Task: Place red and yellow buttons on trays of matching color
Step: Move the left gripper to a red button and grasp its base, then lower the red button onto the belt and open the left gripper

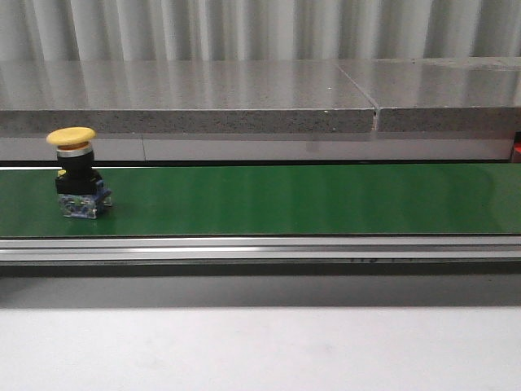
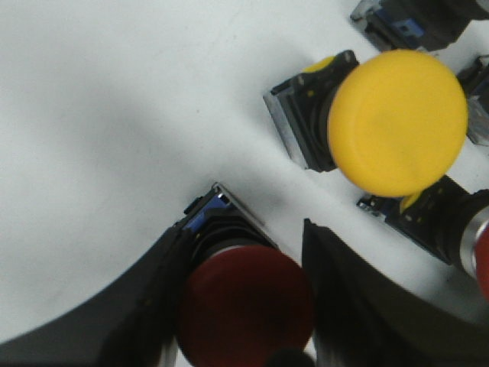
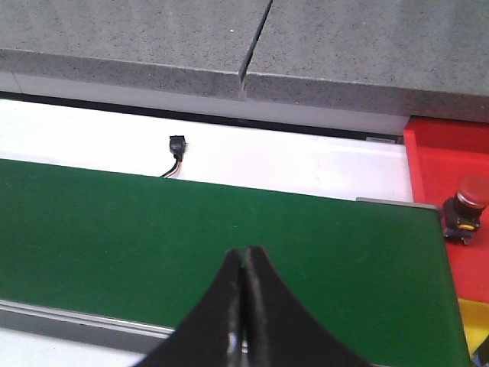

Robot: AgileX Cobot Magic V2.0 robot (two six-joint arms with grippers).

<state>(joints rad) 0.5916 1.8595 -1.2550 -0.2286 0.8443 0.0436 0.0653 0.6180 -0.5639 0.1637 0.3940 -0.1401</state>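
Observation:
In the left wrist view a red button [image 2: 244, 306] stands on a white surface between the fingers of my left gripper [image 2: 244, 227]. One finger lies against its black body; a strip of white shows between the body and the other finger, so the jaws are open around it. A yellow button [image 2: 397, 122] lies close beyond it. Another yellow button [image 1: 77, 175] stands upright at the left end of the green belt [image 1: 285, 199]. My right gripper [image 3: 246, 251] hangs shut and empty over the belt. A red tray [image 3: 443, 160] holds a red button [image 3: 467, 205]; a yellow tray [image 3: 475, 325] shows just below it.
More buttons crowd the left gripper's far side: one with a red cap [image 2: 480, 252] and a dark one [image 2: 409, 23]. A grey stone ledge [image 1: 203, 98] runs behind the belt. A small black connector with a cable [image 3: 177, 147] lies on the white strip beyond the belt.

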